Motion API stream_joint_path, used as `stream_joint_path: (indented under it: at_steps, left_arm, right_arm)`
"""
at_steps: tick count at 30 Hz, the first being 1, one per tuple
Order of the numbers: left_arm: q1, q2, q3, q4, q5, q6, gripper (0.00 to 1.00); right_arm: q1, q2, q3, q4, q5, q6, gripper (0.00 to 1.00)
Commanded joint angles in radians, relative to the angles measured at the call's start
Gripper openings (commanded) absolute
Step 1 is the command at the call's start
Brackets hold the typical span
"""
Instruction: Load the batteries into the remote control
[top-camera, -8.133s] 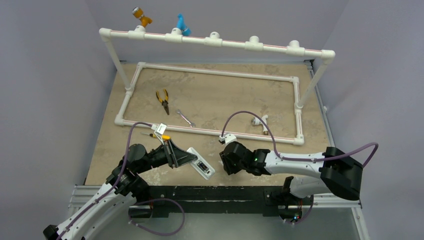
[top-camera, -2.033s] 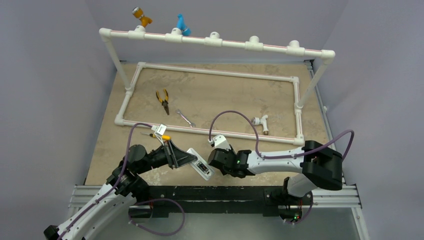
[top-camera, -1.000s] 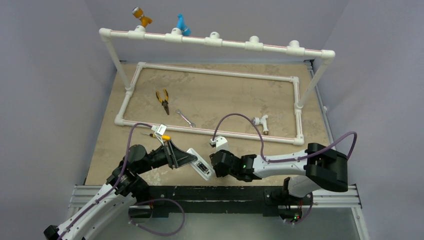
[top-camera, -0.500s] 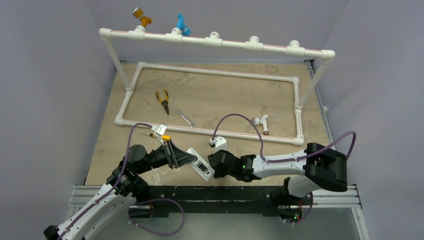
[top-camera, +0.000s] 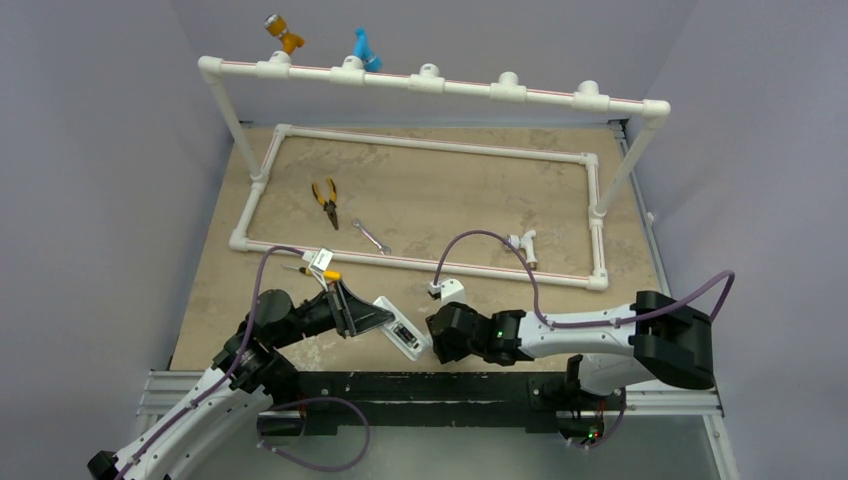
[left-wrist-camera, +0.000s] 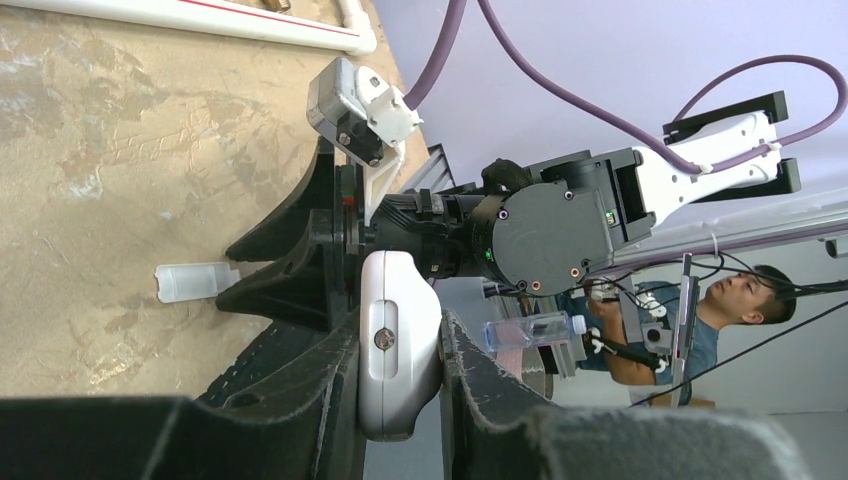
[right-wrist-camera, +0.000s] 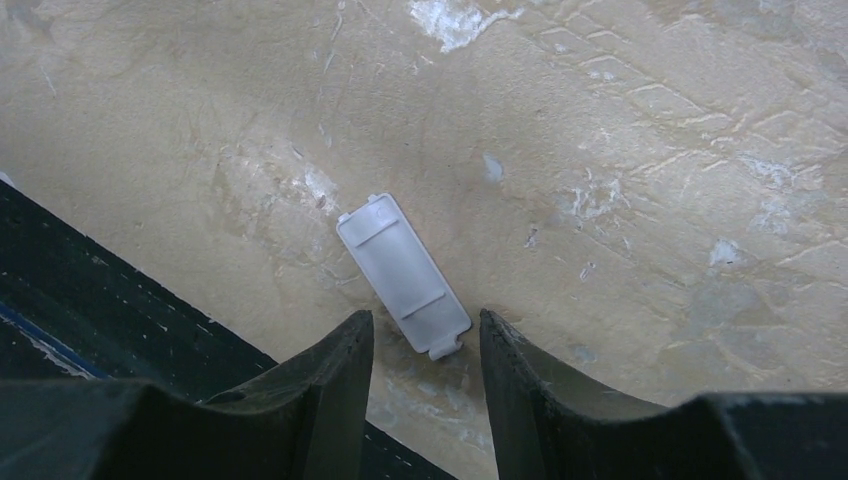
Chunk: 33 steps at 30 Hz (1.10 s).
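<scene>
My left gripper (top-camera: 372, 320) is shut on the white remote control (top-camera: 401, 336), which sticks out to the right near the table's front edge with a dark recess facing up. In the left wrist view the remote control (left-wrist-camera: 398, 350) is clamped edge-on between both fingers. My right gripper (top-camera: 438, 338) hangs just right of the remote, jaws open. In the right wrist view a small flat white cover piece (right-wrist-camera: 403, 272) lies on the table, its tabbed end between the open right gripper's (right-wrist-camera: 427, 335) tips, untouched. No batteries show as separate things.
Yellow-handled pliers (top-camera: 324, 203) and a silver wrench (top-camera: 371, 236) lie inside the white PVC frame (top-camera: 430, 147). A yellow-handled screwdriver (top-camera: 318, 272) lies behind my left wrist. A white pipe fitting (top-camera: 520, 243) sits at the right. The black front rail (top-camera: 430, 385) runs just below the grippers.
The right gripper's jaws have widened and the arm has drawn slightly right, away from the remote. The left gripper and the remote have not moved.
</scene>
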Motion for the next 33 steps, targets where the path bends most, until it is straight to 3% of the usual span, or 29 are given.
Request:
stream_joint_path:
  at_steps: [1, 10, 33]
  left_arm:
    - [-0.003, -0.005, -0.003, 0.028, -0.005, 0.012, 0.00]
    - [-0.003, -0.010, -0.004, 0.022, -0.006, 0.012, 0.00]
    - [-0.003, -0.004, -0.005, 0.027, -0.003, 0.011, 0.00]
  right_arm:
    - [0.006, 0.034, -0.035, -0.195, -0.044, 0.023, 0.41]
    - [0.006, 0.063, -0.011, -0.236, -0.038, 0.017, 0.30]
    - [0.008, 0.095, 0.024, -0.308, -0.042, 0.014, 0.26]
